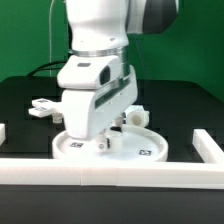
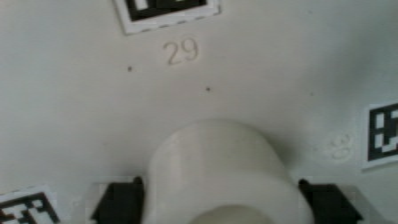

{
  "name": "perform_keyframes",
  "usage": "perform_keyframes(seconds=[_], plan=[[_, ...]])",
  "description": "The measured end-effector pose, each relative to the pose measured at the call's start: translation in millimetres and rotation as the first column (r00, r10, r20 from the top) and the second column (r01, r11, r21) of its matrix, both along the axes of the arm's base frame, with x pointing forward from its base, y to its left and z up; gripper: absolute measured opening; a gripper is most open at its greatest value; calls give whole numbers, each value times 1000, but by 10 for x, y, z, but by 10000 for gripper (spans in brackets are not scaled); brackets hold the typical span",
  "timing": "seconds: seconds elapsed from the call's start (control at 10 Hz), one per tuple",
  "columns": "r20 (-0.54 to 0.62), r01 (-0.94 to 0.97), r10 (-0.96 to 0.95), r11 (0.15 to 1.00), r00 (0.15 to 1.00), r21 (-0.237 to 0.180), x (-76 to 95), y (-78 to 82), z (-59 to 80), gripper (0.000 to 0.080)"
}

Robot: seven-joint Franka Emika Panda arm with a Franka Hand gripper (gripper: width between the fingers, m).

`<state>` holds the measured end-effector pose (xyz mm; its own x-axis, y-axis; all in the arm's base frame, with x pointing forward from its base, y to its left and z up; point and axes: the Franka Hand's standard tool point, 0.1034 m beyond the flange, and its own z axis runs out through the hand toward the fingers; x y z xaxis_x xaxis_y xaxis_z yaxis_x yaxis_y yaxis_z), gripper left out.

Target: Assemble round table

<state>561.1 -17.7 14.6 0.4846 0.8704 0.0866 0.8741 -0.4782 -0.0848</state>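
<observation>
The large rimmed round disc (image 1: 150, 150) lies flat on the black table near the front rail, and its tagged face fills the wrist view (image 2: 107, 110). The short thick cylinder leg (image 2: 217, 165) stands on the disc, between my black fingers (image 2: 121, 202). My gripper (image 2: 221, 203) is shut on the leg. In the exterior view the bulky white gripper (image 1: 106, 138) reaches down over the middle of the disc and hides most of the leg. The flat cross-shaped piece (image 1: 45, 108) lies on the table at the exterior view's left, apart from the gripper.
A long white border rail (image 1: 110, 173) runs along the front. Shorter rails stand at the exterior view's left (image 1: 4, 131) and right (image 1: 206, 147). A green wall rises behind the black table.
</observation>
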Motion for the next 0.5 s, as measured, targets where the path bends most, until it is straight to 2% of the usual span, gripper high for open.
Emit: perform_keyframes(seconds=[0.3, 0.5], plan=[[0, 30, -30, 1000, 1000, -1, 36, 372, 2, 412], [-11, 46, -46, 999, 999, 0, 51, 508, 2, 412]])
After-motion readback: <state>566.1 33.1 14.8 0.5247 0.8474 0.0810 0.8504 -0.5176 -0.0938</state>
